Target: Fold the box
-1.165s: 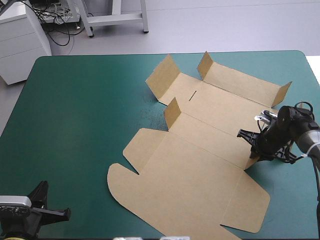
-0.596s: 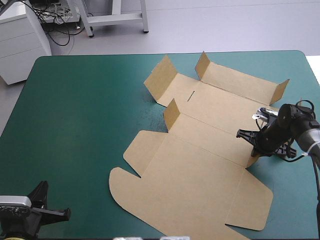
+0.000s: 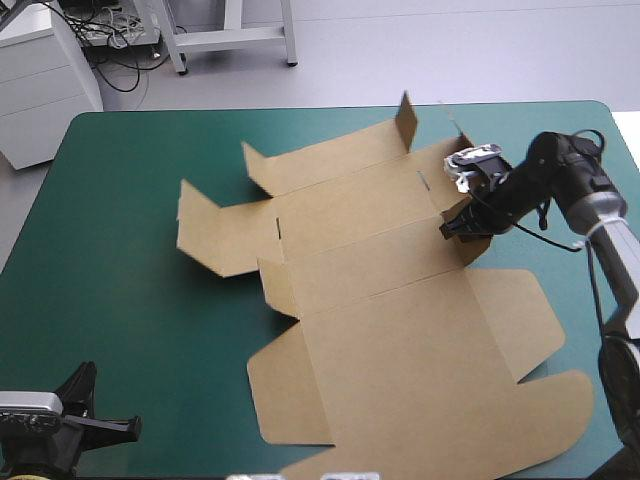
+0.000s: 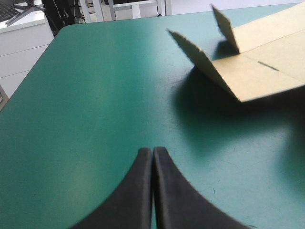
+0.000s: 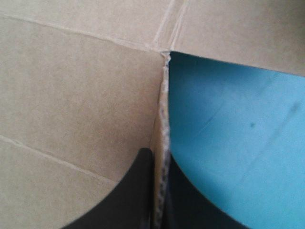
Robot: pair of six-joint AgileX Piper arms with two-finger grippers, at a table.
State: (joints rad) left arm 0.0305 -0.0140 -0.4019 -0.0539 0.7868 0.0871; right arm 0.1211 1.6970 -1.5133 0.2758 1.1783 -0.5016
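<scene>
Idling left gripper (image 4: 152, 151): parked at near-left corner of the table; fingers pressed together on nothing; well apart from the board.
Box (image 3: 400, 330) position: lying open on teal-green cover (image 3: 130, 250), reaching from near-right edge to far centre; lid panel with rounded corners nearest, toward near right.
Right gripper (image 3: 455, 228): at far-right side of the box; clamped on side flap (image 5: 164, 109), board edge pinched between the black fingers in the wrist view.
Far flaps (image 3: 406, 122): short flaps standing part-raised along far and left sides; none tucked.
Change just made: whole sheet swung round on the cover, pulled by the held flap.
Difference from earlier: lid end formerly near, left of centre, now near right; flap end carried leftward; right gripper moved from mid-right to far right, now closed.
Meaning for task: judged a repositioning, not a fold; walls yet to be raised and tucked; early stage.
</scene>
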